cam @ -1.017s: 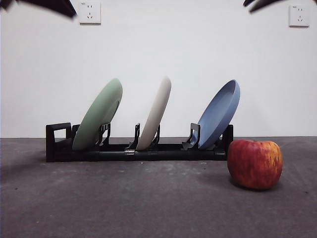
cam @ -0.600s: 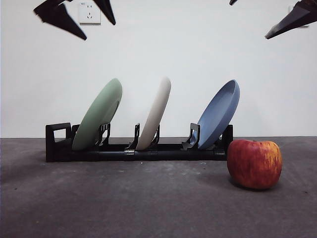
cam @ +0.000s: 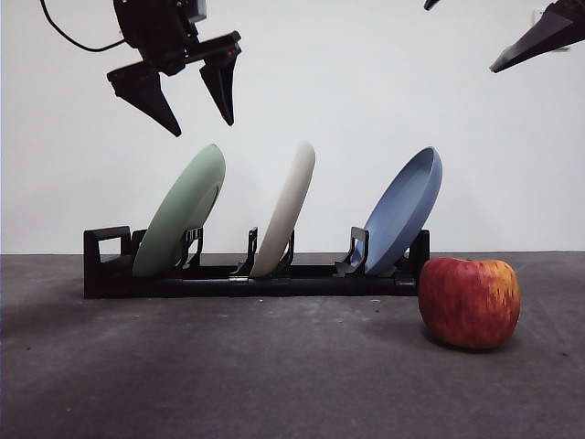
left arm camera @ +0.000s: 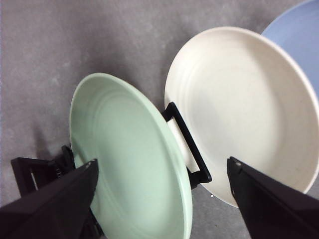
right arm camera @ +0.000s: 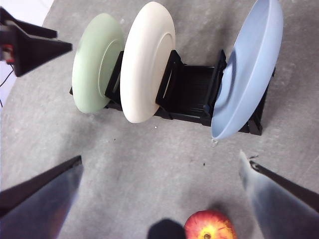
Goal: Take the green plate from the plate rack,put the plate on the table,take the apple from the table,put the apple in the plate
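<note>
The pale green plate (cam: 183,215) stands tilted in the end slot of the black plate rack (cam: 247,279), beside its loop handle. My left gripper (cam: 201,126) hangs open just above the plate's top rim, not touching it. In the left wrist view the green plate (left arm camera: 129,164) lies between my open jaws (left arm camera: 162,164). The red apple (cam: 469,302) sits on the dark grey table (cam: 274,375) in front of the rack's other end. My right gripper (cam: 460,37) is open and empty, high above the apple (right arm camera: 209,226).
A cream-white plate (cam: 288,206) stands in the rack's middle slot and a blue plate (cam: 407,210) in the slot nearest the apple. A white wall with sockets (cam: 553,27) is behind. The right wrist view shows the left gripper (right arm camera: 30,45) beside the green plate (right arm camera: 94,62).
My left gripper has come down from the top corner to just above the green plate, jaws open. The right gripper dropped slightly, then held still. Plates and apple have not moved.
</note>
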You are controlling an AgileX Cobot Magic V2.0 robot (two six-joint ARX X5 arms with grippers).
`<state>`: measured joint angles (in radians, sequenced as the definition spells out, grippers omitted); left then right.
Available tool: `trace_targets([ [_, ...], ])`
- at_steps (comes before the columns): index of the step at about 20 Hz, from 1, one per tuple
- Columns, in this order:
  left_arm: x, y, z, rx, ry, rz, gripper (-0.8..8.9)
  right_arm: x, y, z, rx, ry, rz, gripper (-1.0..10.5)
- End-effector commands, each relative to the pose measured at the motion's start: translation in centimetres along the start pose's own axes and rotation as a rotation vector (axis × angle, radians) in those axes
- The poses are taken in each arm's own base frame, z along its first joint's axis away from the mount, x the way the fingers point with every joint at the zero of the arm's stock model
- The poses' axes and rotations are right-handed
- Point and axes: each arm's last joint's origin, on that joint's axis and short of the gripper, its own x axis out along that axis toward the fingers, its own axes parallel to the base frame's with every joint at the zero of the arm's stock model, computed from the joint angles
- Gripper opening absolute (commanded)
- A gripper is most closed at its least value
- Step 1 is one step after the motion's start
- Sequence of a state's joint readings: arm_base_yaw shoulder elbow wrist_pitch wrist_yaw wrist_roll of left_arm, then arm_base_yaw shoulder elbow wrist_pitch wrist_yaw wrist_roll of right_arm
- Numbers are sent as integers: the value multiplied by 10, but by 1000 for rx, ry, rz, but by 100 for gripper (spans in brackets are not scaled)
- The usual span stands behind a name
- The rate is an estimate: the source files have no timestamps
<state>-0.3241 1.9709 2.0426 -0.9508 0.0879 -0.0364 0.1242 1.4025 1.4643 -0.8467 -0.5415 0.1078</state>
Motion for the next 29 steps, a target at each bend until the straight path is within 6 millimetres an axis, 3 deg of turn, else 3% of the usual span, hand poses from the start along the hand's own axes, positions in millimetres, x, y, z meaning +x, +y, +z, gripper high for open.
trace_targets([
  [1,12,0,-1,12,18,2,432,0,1,1,-7,0,2,558],
  [9,20,1,0,12,10,2,429,0,0,-1,1,13,-17,558],
  [12,21,1,1,13,0,1,300,0,0,-1,1,13,-19,558],
  [23,47,1,-6,8,66,-36,298,0,0,-1,-1,11,-24,558],
  [29,44,1,-4,8,63,-36,41,0,-1,0,-1,8,-50,558],
])
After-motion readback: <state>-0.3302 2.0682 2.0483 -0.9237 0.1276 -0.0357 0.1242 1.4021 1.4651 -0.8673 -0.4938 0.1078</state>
